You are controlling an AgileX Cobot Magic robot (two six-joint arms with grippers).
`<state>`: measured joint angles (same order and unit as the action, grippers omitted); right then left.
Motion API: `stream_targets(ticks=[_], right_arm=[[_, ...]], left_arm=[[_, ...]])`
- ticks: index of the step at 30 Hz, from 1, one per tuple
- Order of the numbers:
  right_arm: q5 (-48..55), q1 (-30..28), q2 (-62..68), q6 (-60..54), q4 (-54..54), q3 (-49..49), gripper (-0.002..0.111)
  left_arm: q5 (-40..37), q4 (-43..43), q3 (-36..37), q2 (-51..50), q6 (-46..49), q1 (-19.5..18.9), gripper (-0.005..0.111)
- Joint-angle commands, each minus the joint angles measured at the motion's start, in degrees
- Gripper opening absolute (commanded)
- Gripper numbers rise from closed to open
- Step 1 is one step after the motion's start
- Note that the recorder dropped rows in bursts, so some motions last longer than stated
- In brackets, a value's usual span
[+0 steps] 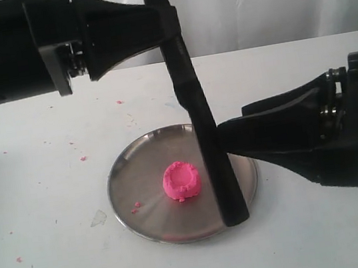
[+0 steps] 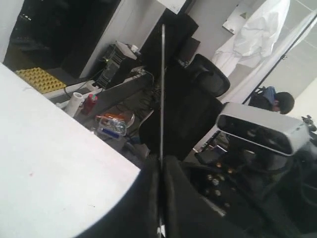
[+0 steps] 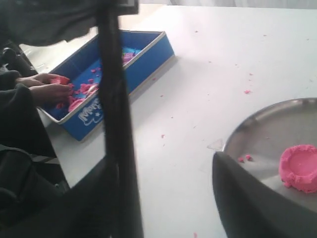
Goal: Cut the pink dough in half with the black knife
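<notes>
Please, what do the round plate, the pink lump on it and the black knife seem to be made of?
The plate looks like brushed steel: grey, shiny, softly reflecting. The pink dough seems soft modelling clay: matte, dented top, crumbs nearby. The black knife is matte; plastic or coated metal, I cannot tell.

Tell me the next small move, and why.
Probably draw the right gripper back from the black knife. Its jaws stand open, while the left gripper is shut on the knife, which hangs steeply beside the uncut pink dough on the plate.
</notes>
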<state>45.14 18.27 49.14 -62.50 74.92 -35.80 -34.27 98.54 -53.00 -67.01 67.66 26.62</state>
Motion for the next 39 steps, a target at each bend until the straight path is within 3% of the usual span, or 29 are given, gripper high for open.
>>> stream_targets(ticks=[1,16,22,30,39], right_arm=[[2.42,0.03,-0.40,-3.30,-1.22,-0.02,0.051],[9.38,0.03,-1.59,-10.75,5.01,-0.12,0.047],[0.33,0.03,-2.31,-7.67,1.28,-0.12,0.047],[-2.64,0.03,-3.55,-6.05,-2.51,-0.12,0.047],[8.90,0.03,-6.79,-8.54,1.43,-0.12,0.047]], left_arm=[[-6.29,1.41,-2.10,0.39,0.16,-0.27,0.000],[-6.91,1.40,-2.66,0.39,0.16,-0.27,0.000],[-6.91,1.28,-2.66,0.39,0.16,-0.27,0.000],[-4.85,0.67,-2.66,0.39,0.16,-0.27,0.000],[-3.46,-3.53,-2.66,0.39,-0.79,-0.27,0.000]])
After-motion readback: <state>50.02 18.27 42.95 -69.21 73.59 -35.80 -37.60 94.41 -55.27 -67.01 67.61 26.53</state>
